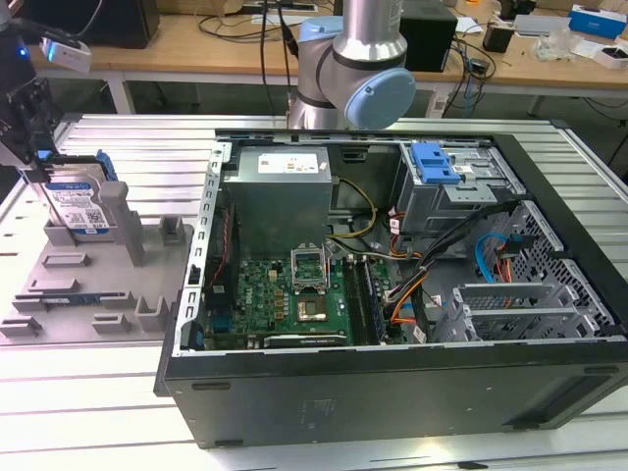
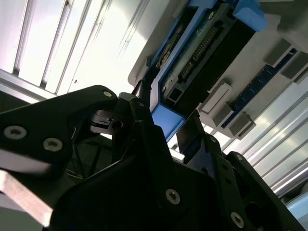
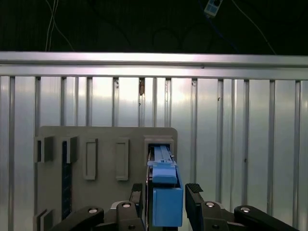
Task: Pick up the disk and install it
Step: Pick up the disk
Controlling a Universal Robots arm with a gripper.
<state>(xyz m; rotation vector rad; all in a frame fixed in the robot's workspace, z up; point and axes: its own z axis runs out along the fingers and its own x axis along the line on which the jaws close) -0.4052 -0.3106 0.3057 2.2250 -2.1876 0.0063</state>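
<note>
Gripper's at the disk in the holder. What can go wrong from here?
1. The gripper sits at the narrow blue bracket edge of the disk; a hold there may let the drive tilt.
2. The disk stands slotted in the grey holder; an off-axis lift might bind.
3. Loose cables near the drive cage might snag it.

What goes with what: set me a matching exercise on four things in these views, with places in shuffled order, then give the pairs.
Things:
1. disk
2. hand
3. blue clip
4. grey metal box

Places:
A. on the drive cage in the computer case
B. upright in the grey holder
C. at the disk's top edge
D. next to the green board, inside the case

Pairs: 1-B, 2-C, 3-A, 4-D
</note>
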